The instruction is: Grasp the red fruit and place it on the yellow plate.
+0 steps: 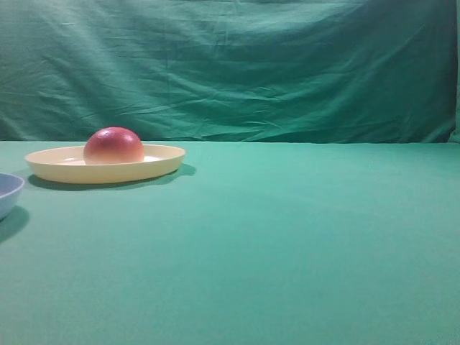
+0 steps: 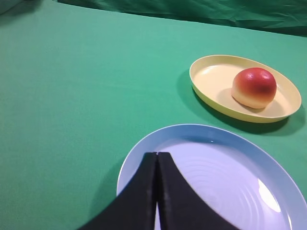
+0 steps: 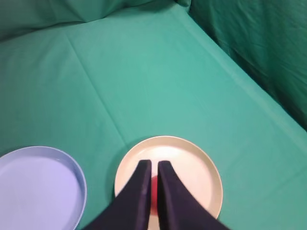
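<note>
The red fruit (image 1: 113, 146) rests on the yellow plate (image 1: 108, 172) at the far left of the table, with no gripper beside it in the exterior view. In the left wrist view the fruit (image 2: 254, 87) sits right of centre in the plate (image 2: 211, 76). My left gripper (image 2: 157, 153) is shut and empty, its tips over the light blue dish (image 2: 230, 167). My right gripper (image 3: 154, 163) hangs high above the plate (image 3: 196, 165), fingers drawn almost together and holding nothing. Only a red sliver of the fruit (image 3: 154, 188) shows through the slit between them.
The light blue dish (image 1: 7, 192) sits at the left edge, nearer than the yellow plate, and lies left of it in the right wrist view (image 3: 38, 187). A green cloth covers the table and hangs as a backdrop (image 1: 230, 65) behind it.
</note>
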Robot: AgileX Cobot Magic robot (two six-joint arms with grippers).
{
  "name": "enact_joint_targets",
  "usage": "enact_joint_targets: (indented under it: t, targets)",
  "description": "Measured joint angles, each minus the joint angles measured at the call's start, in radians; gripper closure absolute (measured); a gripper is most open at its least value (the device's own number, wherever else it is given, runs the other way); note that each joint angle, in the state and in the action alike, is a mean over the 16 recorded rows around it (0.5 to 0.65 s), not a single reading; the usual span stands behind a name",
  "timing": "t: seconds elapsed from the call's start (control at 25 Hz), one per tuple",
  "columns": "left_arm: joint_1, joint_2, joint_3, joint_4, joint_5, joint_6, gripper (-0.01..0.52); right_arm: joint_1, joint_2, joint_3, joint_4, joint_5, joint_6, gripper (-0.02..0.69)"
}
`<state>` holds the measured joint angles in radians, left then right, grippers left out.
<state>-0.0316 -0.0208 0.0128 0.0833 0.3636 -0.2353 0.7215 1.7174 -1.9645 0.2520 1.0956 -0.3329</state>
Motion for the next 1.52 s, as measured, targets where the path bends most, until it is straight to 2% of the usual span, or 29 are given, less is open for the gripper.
enact_joint_targets:
  t: [0.36, 0.76, 1.12, 1.32, 1.52]
  targets:
    - [0.0, 0.0, 0.0, 0.0, 0.0, 0.0, 0.514, 0.001, -0.058, -0.001, -0.099, 0.14, 0.214, 0.665]
    - [0.0, 0.0, 0.0, 0.0, 0.0, 0.0, 0.514, 0.002, -0.152, 0.0, -0.339, 0.174, 0.451, 0.665]
    - [0.0, 0.0, 0.0, 0.0, 0.0, 0.0, 0.514, 0.0, -0.35, 0.116, -0.47, 0.116, 0.455, 0.665]
    - [0.0, 0.0, 0.0, 0.0, 0.0, 0.0, 0.514, -0.027, -0.495, 0.278, -0.503, 0.04, 0.447, 0.665]
    - [0.0, 0.0, 0.0, 0.0, 0.0, 0.0, 0.514, -0.109, -0.653, 0.488, -0.503, -0.064, 0.446, 0.665]
